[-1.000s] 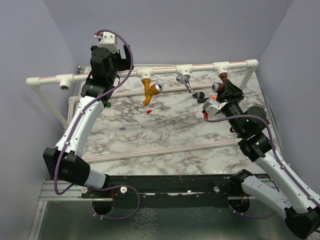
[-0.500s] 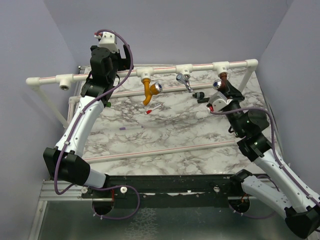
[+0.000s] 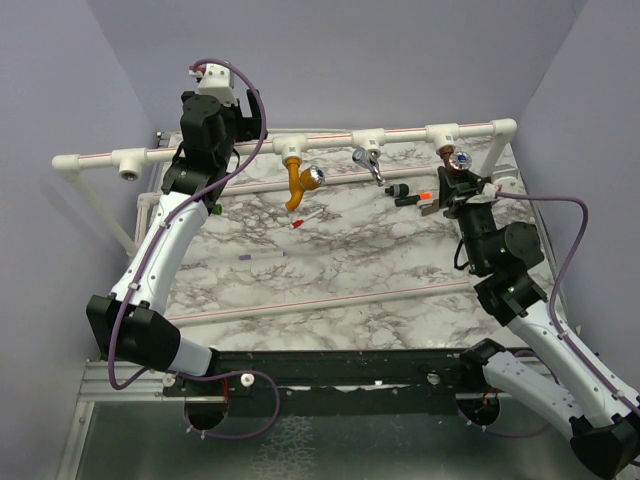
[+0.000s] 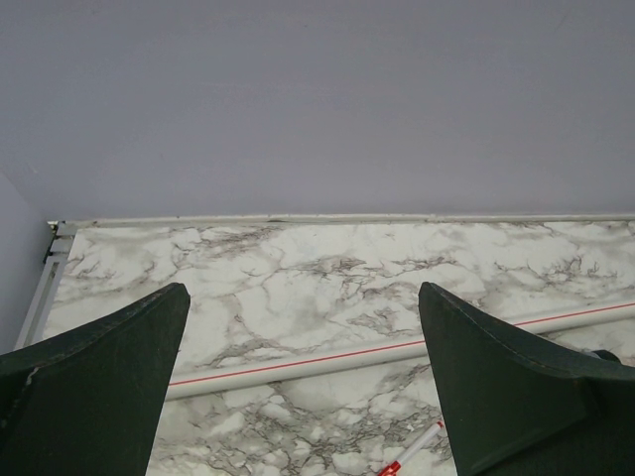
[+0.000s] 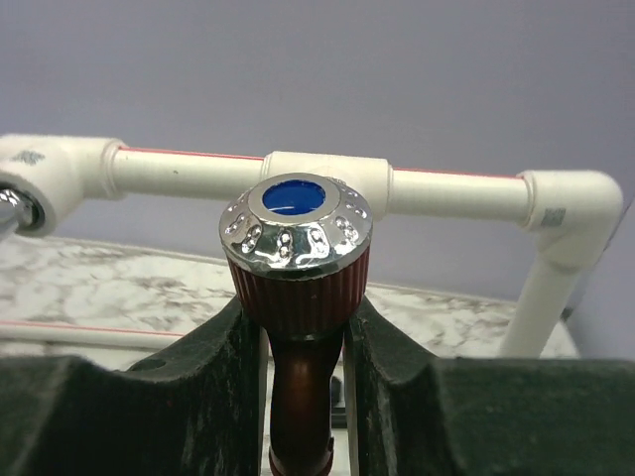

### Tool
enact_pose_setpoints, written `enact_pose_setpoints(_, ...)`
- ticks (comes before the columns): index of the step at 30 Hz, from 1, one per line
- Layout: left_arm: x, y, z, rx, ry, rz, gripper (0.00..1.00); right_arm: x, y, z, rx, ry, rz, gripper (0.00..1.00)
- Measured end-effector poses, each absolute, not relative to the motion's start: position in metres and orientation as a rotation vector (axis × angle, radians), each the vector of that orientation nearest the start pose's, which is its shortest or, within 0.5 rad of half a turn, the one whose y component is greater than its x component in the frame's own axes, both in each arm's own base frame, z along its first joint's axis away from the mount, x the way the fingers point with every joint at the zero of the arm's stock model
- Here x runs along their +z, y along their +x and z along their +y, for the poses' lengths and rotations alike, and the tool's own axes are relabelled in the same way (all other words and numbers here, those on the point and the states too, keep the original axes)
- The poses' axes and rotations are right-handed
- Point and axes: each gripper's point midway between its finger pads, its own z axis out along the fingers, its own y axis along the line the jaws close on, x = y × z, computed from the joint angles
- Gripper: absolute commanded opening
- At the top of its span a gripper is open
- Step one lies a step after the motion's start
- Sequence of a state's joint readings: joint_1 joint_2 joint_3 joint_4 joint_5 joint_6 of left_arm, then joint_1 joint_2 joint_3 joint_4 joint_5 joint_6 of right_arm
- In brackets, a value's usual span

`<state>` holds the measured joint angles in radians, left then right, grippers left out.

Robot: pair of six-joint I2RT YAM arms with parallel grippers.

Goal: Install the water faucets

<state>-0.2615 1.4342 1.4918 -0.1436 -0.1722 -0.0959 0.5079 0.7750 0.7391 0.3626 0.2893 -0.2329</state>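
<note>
Right wrist: our right gripper point(image 5: 303, 332) clamps brown faucet point(image 5: 296, 233), tee point(image 5: 327, 171) just beyond. Orange faucet point(image 3: 294, 183), silver faucet point(image 3: 370, 165) to its right look mounted; left gripper point(image 4: 303, 297) wide, empty.

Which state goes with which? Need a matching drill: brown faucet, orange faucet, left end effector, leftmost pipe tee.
Things:
1. dark brown faucet
2. mustard-orange faucet
3. left end effector
4. leftmost pipe tee

States:
A. open, holding nothing
B. hanging under the white pipe, ungripped
C. socket bare, no faucet
D. clamped by the right end effector

Pairs: 1-D, 2-B, 3-A, 4-C
</note>
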Motion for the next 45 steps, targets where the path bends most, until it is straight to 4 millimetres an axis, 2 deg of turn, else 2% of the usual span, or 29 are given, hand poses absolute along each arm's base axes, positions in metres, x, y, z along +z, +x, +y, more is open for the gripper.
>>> enact_pose_setpoints(11, 0.3864, 0.4591, -0.0958, -0.129, 0.006, 1.657, 0.99, 0.3866, 0.3059, 0.099, 0.521, 0.364, 1.269, 0.01)
enact_pose_setpoints(24, 0.3863, 0.4589, -0.0958, -0.129, 0.006, 1.658, 0.99, 0.3821, 0.3053, 0.1007, 0.978, 0.922, 1.202, 0.0)
enact_pose_setpoints(32, 0.3861, 0.4589, -0.0956, -0.128, 0.006, 1.659, 0.99, 0.3812, 0.3054, 0.1014, 1.148, 1.139, 1.15, 0.0)
enact_pose_setpoints(38, 0.3862, 0.459, -0.0956, -0.128, 0.006, 1.659, 0.99, 0.3816, 0.305, 0.102, 1.201, 1.208, 1.136, 0.01)
enact_pose_setpoints(41, 0.3862, 0.459, -0.0955, -0.128, 0.007, 1.659, 0.99, 0.3814, 0.3044, 0.1019, 1.198, 1.216, 1.144, 0.09)
enact_pose_setpoints(45, 0.386, 0.4589, -0.0955, -0.128, 0.007, 1.659, 0.99, 0.3807, 0.3036, 0.1018, 1.197, 1.219, 1.149, 0.37)
